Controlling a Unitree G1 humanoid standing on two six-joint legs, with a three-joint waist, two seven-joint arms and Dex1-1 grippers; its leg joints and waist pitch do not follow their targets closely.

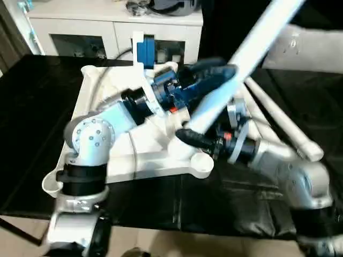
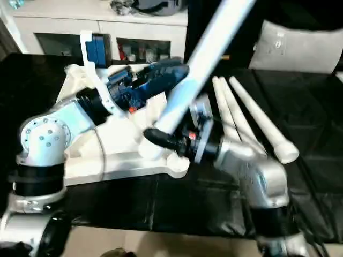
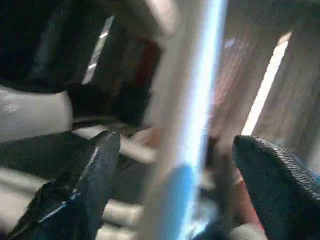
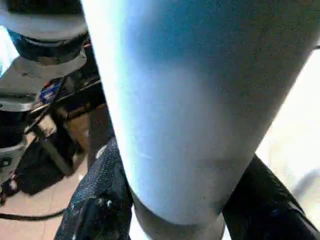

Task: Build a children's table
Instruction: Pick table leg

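The children's table top [image 1: 155, 156] lies upside down on the black table, ribbed underside up. One white leg [image 1: 252, 48] stands tilted, its thick end at the socket in the top's near right corner. My right gripper [image 1: 194, 137] is shut on that leg just above the socket; its black fingers [image 4: 100, 200] hug the leg [image 4: 190, 100] on both sides. Higher up, my left gripper [image 1: 217, 75] straddles the same leg, open, with gaps between its fingers [image 3: 85, 185] and the leg [image 3: 192, 125]. Three more legs [image 2: 252, 115] lie loose on the table to the right.
White cabinets [image 1: 107, 24] stand behind the black table, with the blue camera on my left wrist in front of them. A pale cushion [image 2: 297, 48] sits at the back right. The black table's front edge [image 1: 177, 227] runs close to my body.
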